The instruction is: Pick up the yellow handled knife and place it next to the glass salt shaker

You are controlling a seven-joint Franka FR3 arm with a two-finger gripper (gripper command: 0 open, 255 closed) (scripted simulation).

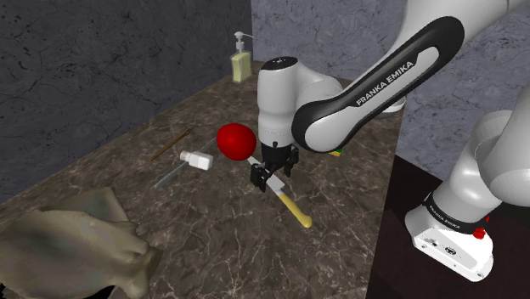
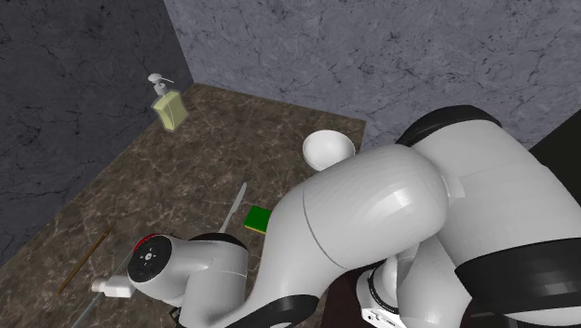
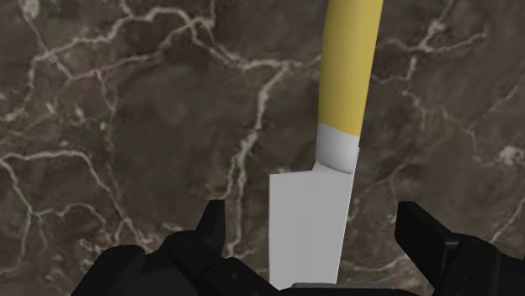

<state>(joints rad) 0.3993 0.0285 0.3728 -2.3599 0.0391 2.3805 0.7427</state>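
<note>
Right, your gripper (image 1: 273,176) is down low over the dark marble counter (image 1: 212,255). Its jaws are open wide & straddle the blade end of the yellow-handled knife (image 1: 295,210). In the wrist view both fingers (image 3: 212,231) stand clear of the grey blade, w/ marble showing either side, so nothing's gripped. In the shoulder view the knife lies on the counter, handle running off toward abt 4 o'clock from the gripper. The salt shaker (image 1: 197,159), white cap & clear body, lies on its side at abt 9-10 o'clock from the gripper, well apart from the knife. A red ball (image 1: 235,141) sits at abt 10-11 o'clock, btwn shaker & gripper. The soap dispenser (image 1: 241,59) is far back at abt 11-12 o'clock by the wall. A crumpled beige cloth (image 1: 76,242) is at abt 8 o'clock. In the second exterior view a green sponge (image 2: 258,220) sits near the arm, w/ a white bowl (image 2: 328,149) at abt 1 o'clock from it.
</note>
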